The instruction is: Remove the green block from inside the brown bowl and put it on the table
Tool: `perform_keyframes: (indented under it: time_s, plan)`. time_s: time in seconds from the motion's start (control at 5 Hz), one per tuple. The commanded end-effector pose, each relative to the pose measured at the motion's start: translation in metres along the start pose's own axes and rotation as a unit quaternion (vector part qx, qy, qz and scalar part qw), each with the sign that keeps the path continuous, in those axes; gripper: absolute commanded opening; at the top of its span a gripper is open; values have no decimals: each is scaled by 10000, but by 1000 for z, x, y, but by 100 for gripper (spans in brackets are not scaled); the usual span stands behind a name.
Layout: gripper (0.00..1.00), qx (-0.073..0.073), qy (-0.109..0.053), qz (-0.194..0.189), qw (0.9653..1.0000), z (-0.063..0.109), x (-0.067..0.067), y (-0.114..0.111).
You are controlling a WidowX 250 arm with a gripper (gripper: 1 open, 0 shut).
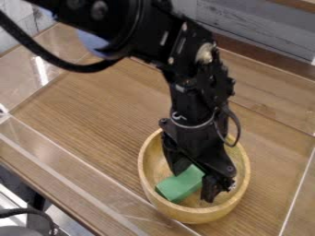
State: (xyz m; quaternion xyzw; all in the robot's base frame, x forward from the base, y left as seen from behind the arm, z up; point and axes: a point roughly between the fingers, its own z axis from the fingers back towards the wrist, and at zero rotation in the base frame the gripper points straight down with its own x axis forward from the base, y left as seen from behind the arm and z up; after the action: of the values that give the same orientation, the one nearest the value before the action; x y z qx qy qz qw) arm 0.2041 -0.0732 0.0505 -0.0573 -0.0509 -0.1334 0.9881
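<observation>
I saw my gripper (204,177) inside the brown bowl (194,210), jaws spread apart, straddling the green block (180,187), table (99,101) beneath the bowl.

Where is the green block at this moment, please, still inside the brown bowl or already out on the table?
Inside: the green block lies within the brown bowl's rim, not on the table.
</observation>
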Motion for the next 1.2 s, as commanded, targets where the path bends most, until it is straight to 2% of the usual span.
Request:
perform_keyframes:
  time_s: [0.0,0.6,0.8,1.0]
  plan:
    - [100,-14,-178,-15,9998,0,7,0]
    - [100,-31,-187,24,9998,-18,6,1]
    - [0,-29,-189,16,9998,-18,7,2]
    - [0,-21,-170,30,9998,-15,8,3]
